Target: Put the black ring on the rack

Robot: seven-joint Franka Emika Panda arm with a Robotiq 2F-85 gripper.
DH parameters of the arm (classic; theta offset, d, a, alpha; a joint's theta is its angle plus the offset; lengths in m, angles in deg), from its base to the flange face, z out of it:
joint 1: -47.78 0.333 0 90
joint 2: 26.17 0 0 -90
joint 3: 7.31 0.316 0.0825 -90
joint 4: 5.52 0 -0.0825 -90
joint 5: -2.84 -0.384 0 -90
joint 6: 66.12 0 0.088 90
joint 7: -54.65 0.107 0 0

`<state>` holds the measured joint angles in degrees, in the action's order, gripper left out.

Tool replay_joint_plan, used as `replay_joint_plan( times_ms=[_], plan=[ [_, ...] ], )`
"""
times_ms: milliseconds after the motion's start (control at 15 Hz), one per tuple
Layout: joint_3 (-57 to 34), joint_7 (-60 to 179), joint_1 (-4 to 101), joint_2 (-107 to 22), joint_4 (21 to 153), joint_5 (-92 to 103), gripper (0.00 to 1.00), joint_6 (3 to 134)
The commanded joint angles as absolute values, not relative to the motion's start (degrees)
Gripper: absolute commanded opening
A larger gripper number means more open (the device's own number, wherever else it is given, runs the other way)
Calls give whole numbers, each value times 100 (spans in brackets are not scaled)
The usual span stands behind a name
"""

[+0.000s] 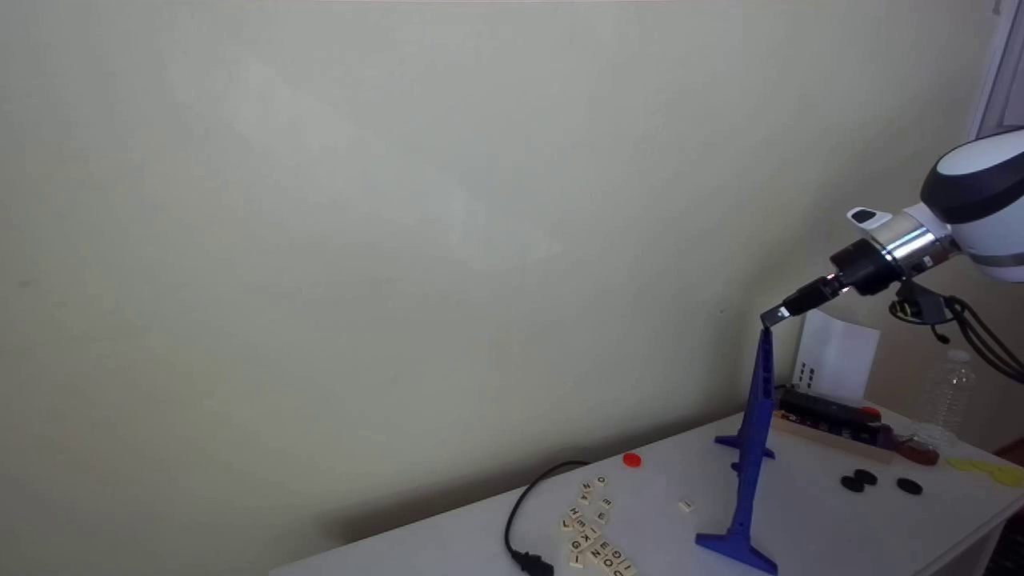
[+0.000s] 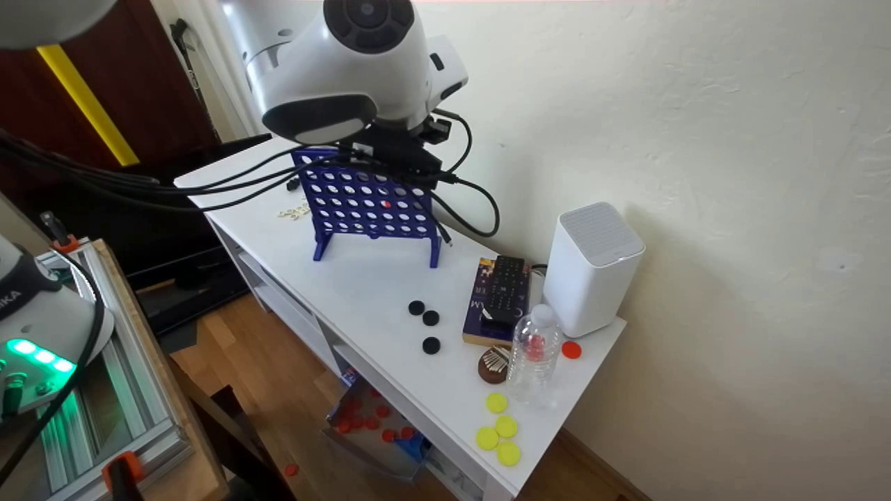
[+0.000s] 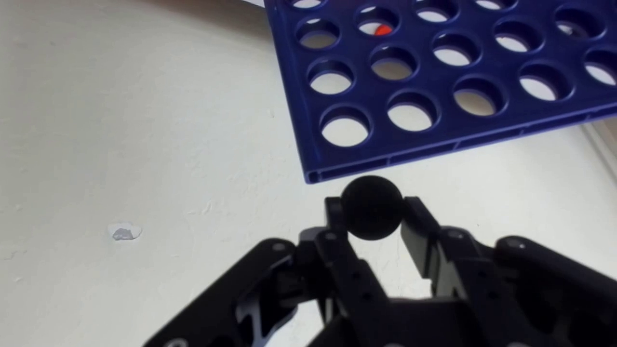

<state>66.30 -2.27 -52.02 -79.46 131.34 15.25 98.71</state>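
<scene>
My gripper (image 3: 373,210) is shut on the black ring (image 3: 371,207), a round black disc pinched by its edges between the two fingertips. The rack (image 3: 307,149) is a blue upright grid of round holes with slots along its top edge. In the wrist view the disc appears just off that slotted edge, near one corner. An exterior view shows the rack (image 1: 750,448) side-on as a narrow post on feet, with the fingertips right at its top; whether they touch I cannot tell. From behind the arm, the rack (image 2: 321,228) shows partly, while the fingertips and held disc are hidden there.
Loose black discs (image 2: 431,318) lie on the white table. Beyond them are a book with a black remote (image 2: 507,285), a white box (image 2: 592,271), a clear bottle (image 2: 534,358) and yellow discs (image 2: 507,426). Letter tiles (image 1: 588,538) and a black cable (image 1: 512,512) lie past the rack.
</scene>
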Motion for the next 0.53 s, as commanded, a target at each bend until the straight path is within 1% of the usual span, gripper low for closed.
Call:
replay_joint_plan(
  times_ms=[0, 467],
  plan=[
    [6583, -296, -5168, -8020, 13026, 1546, 10, 9795],
    [6478, -307, -5062, -8050, 12945, 1539, 10, 9786]
  ],
)
